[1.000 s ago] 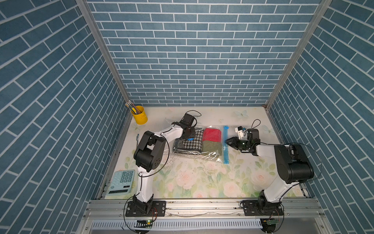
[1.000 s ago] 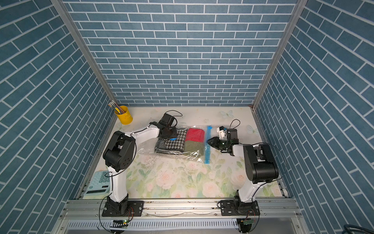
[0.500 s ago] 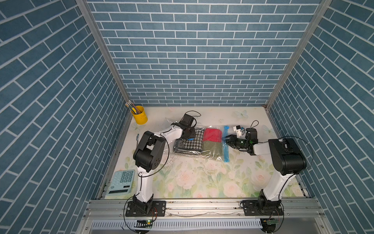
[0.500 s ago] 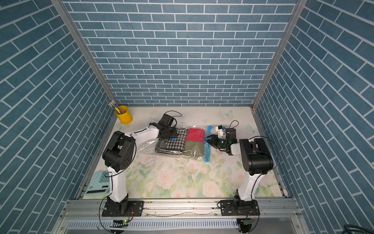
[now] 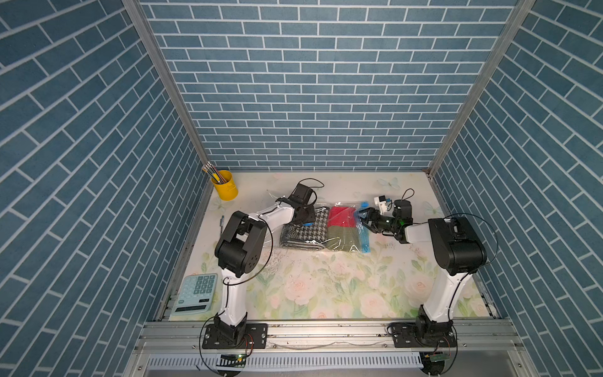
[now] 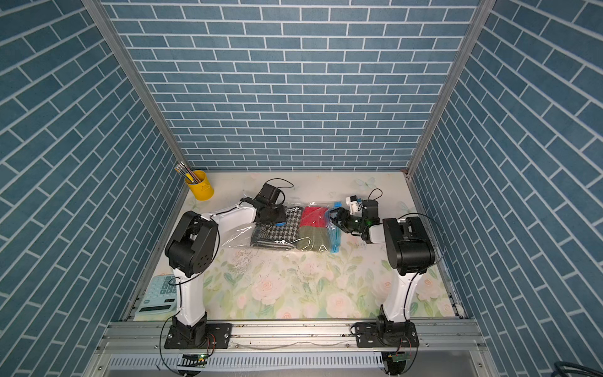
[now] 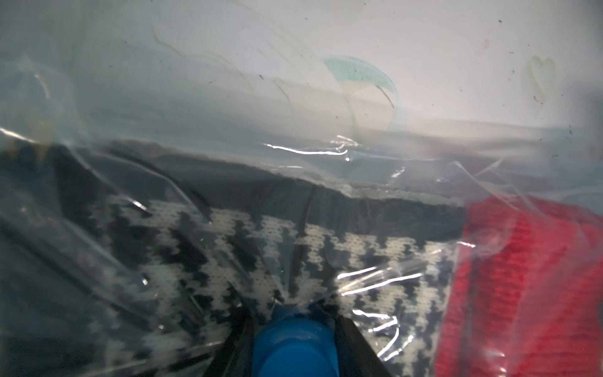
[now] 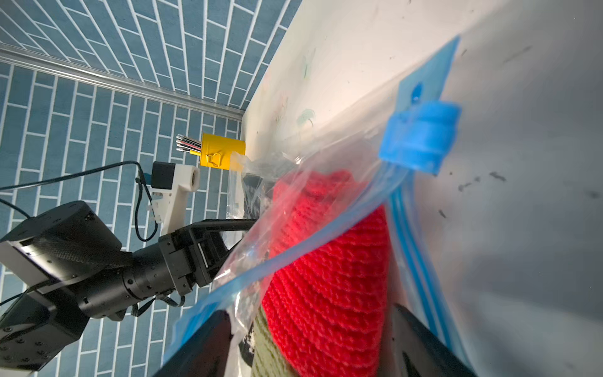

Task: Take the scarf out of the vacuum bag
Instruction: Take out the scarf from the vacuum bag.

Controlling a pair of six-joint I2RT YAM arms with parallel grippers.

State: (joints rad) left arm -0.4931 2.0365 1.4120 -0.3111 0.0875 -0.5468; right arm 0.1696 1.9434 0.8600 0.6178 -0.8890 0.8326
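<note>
Lengthwise, the vacuum bag [image 6: 239, 236] runs left-right, zip strip [image 5: 364, 238] rightward.

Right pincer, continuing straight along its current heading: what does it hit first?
The right pincer would likely meet the red knit piece first, just inside the vacuum bag's open mouth; depth is unclear.

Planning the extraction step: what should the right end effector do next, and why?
Probably ease the open right end effector into the vacuum bag mouth. The scarf lies at the far end, behind the red knit and olive knit, while the left end effector pins the valve cap.
</note>
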